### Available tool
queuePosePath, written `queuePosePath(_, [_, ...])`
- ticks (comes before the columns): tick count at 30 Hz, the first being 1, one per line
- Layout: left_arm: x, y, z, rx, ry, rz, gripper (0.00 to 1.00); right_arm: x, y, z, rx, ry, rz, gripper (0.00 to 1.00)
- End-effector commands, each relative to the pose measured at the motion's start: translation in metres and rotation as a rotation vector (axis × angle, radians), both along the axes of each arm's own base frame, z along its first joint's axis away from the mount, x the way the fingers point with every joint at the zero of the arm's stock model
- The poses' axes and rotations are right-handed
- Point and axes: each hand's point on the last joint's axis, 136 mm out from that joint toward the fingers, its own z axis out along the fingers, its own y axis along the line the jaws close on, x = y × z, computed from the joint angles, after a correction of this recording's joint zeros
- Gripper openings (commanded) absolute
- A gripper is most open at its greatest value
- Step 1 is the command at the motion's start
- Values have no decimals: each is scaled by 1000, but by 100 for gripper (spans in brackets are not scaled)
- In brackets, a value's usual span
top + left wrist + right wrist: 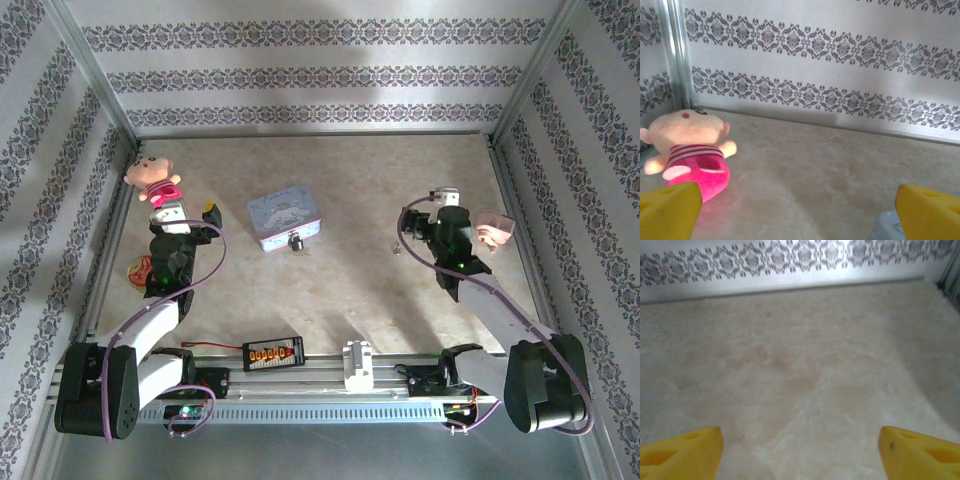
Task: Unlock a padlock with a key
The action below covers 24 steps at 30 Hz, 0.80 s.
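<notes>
Left fingers [670,207]: spread, empty, left of tin [285,218]
Right fingers [680,452]: spread, empty, right of tin
Padlock [296,241]: tin's front, likely fastening it

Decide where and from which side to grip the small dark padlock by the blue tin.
The small dark grey metal padlock sits against the near wall of the pale blue rectangular tin, which blocks the far side. Probably pinch its body across the sides, coming from above on the near side.

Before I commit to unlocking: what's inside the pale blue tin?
The inside cannot be seen: the tin is covered by its shut lid. Only the printed lid top shows from above, with the padlock at the tin's near side.
</notes>
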Motion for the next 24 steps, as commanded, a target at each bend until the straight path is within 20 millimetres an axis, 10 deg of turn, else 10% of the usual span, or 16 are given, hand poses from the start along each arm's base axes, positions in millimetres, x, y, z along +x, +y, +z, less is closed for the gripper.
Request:
queuePosePath(1, [3, -13, 6, -118, 8, -54, 99, -22, 0, -38, 61, 261, -73, 75])
queuePosePath(24, [28, -31, -24, -313, 168, -112, 99, -25, 32, -115, 82, 680, -294, 49])
